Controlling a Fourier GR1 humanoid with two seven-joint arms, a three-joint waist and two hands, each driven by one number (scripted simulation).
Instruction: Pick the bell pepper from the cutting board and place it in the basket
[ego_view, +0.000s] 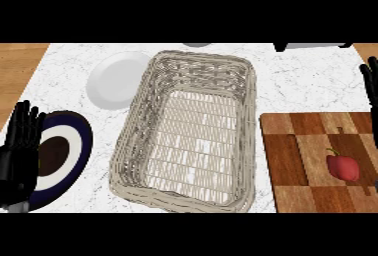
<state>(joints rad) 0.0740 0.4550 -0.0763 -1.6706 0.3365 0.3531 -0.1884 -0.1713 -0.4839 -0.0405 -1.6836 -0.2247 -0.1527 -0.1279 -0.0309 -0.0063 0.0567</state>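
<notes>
Closest in, at the view's lower left, the left hand (21, 150) rests open with its fingers (26, 116) straight and pointing up, holding nothing; it overlaps the left rim of a dark blue plate (74, 150) that has a white ring and a brown centre. Taking the basket (247, 100) as the landmark: it is a pale wicker one, long and rectangular, lying in the middle of the white marble desk (66, 65) with nothing in it. That dark plate lies just left of the basket's near end. A plain white plate (111, 82) lies left of the basket's far end, its edge touching or tucked behind the basket's rim. Right of the basket, just beside its near half, lies a wooden cutting board (295, 150) of light and dark blocks. On the board, well to the right of the basket, lies the red pepper (343, 167) with a green stem, untouched by either hand. Far right of the basket, at the view's edge, the right hand (370, 85) shows only as straight upright fingers, open and holding nothing. Beyond the basket's far end, a grey object and a dark one are cut off by the view's top.
</notes>
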